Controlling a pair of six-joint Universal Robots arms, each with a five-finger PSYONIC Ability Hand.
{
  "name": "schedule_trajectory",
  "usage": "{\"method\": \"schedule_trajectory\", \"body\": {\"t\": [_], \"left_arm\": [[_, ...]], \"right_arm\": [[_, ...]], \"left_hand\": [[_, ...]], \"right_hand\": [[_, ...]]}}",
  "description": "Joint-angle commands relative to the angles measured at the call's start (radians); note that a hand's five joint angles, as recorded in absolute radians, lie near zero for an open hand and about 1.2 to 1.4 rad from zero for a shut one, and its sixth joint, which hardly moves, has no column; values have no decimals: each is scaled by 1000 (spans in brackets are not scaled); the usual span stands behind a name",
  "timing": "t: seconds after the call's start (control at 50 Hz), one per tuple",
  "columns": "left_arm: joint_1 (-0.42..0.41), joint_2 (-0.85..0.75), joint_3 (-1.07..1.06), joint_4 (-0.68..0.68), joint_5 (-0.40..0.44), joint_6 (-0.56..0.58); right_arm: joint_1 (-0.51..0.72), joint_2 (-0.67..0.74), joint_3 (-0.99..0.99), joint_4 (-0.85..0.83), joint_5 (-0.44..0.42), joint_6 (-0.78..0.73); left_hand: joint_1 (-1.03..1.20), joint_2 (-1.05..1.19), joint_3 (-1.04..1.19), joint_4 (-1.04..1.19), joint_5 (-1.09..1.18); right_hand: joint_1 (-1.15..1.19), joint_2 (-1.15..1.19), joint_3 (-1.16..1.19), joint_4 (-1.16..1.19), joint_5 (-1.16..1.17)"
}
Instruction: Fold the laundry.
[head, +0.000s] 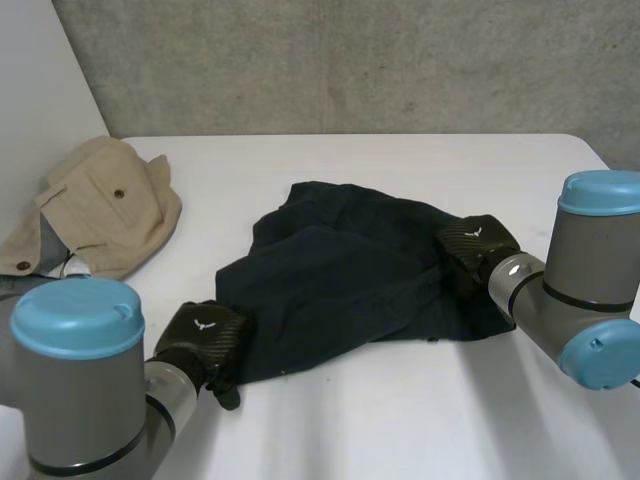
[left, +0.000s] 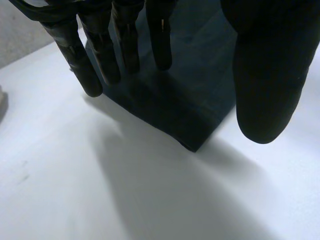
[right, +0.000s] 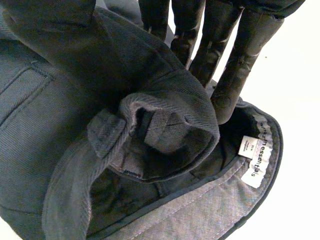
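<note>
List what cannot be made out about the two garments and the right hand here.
1. Whether the right hand holds the dark garment: right wrist view, bunched cloth covers the palm side.
2. The small white tag: right wrist view, print too small to read.
3. Near part of the beige garment: head view, hidden behind the left arm.

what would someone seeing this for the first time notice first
A crumpled dark navy garment sprawls across the middle of the white table, with the left hand at its near corner and the right hand on its opposite edge. By the right hand its waistband bunches up, showing a white label. A beige garment lies at the table's far left corner.
</note>
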Motion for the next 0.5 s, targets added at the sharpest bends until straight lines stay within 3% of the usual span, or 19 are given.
{"method": "schedule_trajectory", "body": {"t": [0.02, 0.5], "left_arm": [[9, -59, 25, 47, 44, 7], [3, -174, 79, 124, 58, 69]], "right_arm": [[2, -3, 14, -3, -2, 1], [2, -8, 34, -8, -3, 1]], "left_hand": [[58, 62, 63, 60, 57], [237, 241, 242, 239, 236]], "right_hand": [[418, 229, 206, 208, 224], [418, 229, 206, 208, 224]]}}
